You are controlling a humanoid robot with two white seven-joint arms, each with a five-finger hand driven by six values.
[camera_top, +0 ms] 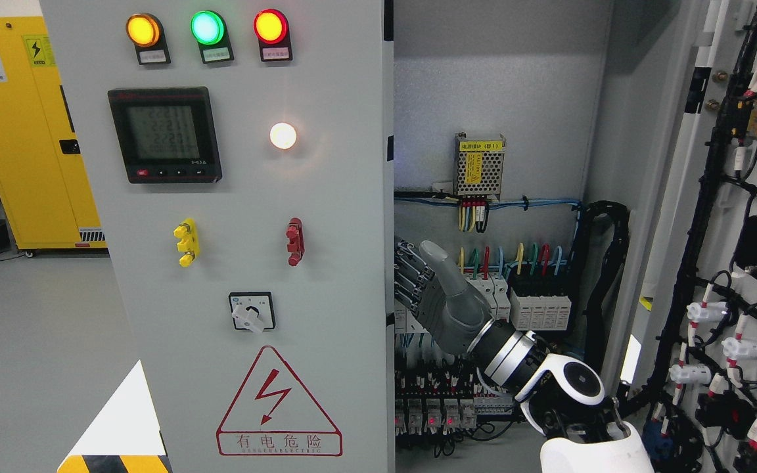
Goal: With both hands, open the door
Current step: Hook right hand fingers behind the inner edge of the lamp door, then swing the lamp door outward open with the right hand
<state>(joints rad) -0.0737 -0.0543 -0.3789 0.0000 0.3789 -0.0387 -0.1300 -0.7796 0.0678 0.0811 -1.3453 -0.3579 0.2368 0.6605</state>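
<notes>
The right robot hand (pixel 432 297), grey with dark jointed fingers (pixel 409 276), reaches up from the lower right into the opened electrical cabinet. Its fingers reach behind the right edge of the left grey metal door (pixel 247 263), thumb raised beside them. This door stands closed or nearly so, carrying four round indicator lamps (pixel 206 27), a black digital meter (pixel 165 135) and a red-bordered electric hazard triangle (pixel 278 404). The right grey door (pixel 720 263), swung open, shows its wiring harness.
</notes>
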